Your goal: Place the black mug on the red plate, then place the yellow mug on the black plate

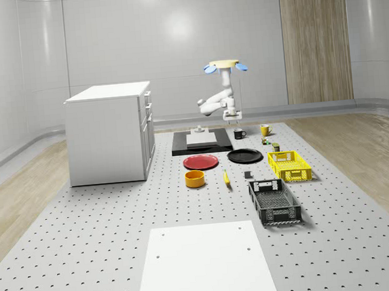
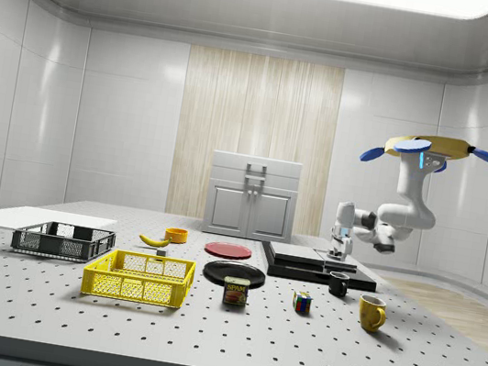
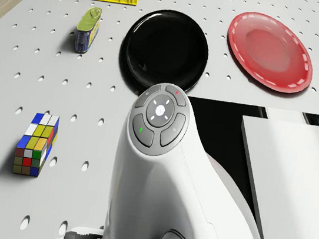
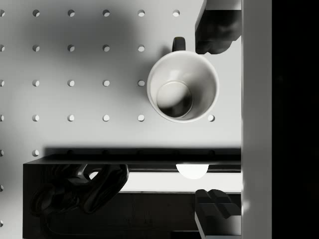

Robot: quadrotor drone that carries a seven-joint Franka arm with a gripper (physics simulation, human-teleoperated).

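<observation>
The black mug (image 1: 239, 133) stands upright on the perforated table beside the black platform (image 1: 201, 145); from above its inside is white (image 4: 183, 85), with its handle (image 4: 179, 43) on the side away from the platform. My gripper (image 4: 215, 118) hangs open a short way above it, its fingers (image 4: 217, 25) spread wide and empty, their line crossing the mug's rim. The drone (image 2: 434, 153) hovers high over the table's far end. The yellow mug (image 2: 372, 313) stands apart near the black mug (image 2: 338, 284). The red plate (image 3: 270, 49) and black plate (image 3: 166, 52) lie side by side.
A white block lies on the black platform (image 2: 306, 262). A Rubik's cube (image 3: 36, 144) and a tin can (image 3: 88, 29) stand near the plates. A yellow basket (image 1: 289, 165), black basket (image 1: 274, 201), orange bowl (image 1: 195, 179), banana (image 1: 226, 177) and white cabinet (image 1: 110, 132) stand further off.
</observation>
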